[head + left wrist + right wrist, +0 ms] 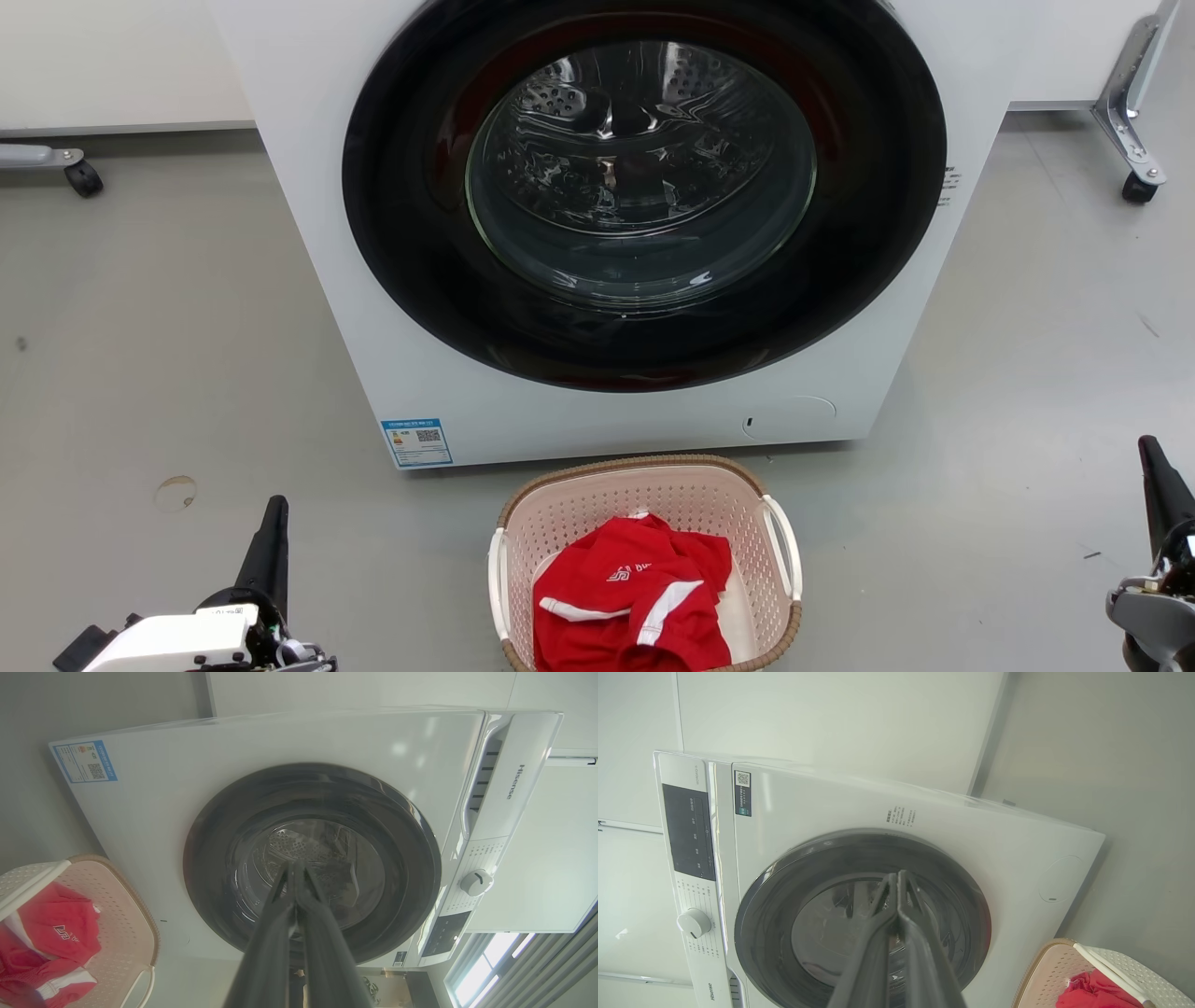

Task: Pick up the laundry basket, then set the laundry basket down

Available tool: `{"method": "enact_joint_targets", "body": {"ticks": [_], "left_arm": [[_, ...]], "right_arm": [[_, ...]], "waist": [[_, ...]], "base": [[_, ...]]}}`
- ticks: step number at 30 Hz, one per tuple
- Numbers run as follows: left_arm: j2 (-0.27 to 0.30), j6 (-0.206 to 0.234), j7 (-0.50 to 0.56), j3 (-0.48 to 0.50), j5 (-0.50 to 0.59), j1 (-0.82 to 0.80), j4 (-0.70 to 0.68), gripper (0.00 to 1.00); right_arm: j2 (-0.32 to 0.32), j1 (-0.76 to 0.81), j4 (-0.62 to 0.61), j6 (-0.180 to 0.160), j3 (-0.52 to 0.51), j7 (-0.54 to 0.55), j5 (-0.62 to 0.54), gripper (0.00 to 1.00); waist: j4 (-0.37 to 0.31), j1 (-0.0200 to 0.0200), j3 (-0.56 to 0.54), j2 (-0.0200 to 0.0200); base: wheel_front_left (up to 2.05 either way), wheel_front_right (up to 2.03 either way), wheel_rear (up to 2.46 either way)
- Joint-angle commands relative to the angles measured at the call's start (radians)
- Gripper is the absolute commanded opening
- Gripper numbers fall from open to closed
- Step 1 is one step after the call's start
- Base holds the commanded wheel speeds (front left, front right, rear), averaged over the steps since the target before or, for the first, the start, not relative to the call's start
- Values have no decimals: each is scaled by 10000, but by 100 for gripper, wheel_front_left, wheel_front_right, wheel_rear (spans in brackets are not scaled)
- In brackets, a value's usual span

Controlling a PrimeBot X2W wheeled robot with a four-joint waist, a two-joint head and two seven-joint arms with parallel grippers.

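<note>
The wrist views show the left claw (295,868) and right claw (898,877) each closed tight on nothing, with the washing machine (154,812) and its dial (476,882) beyond. The head view gives the layout: the laundry basket (607,509) sits on the floor (140,373) just before the machine, with a red garment (635,588) inside, well apart from both claws.

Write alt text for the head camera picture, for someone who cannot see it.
A pale pink laundry basket holding a red and white garment sits on a grey floor before a white washing machine with a round dark door. The left gripper and right gripper rise at the lower corners, both clear of the basket.
</note>
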Motion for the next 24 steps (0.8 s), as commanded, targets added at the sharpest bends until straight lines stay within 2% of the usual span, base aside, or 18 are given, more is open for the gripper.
{"method": "enact_joint_targets", "body": {"ticks": [1, 24], "left_arm": [[85, -107, 16, 329, -27, -510, -224, 0], [64, -107, 40, 359, -2, -512, -223, 0]], "right_arm": [[-224, -480, -268, 48, 120, 108, 22, 0], [-210, -482, -267, 48, 100, 124, 6, 0]], "waist": [[0, 0, 0, 0], [0, 0, 0, 0]], "base": [[0, 0, 0], [0, 0, 0]]}}
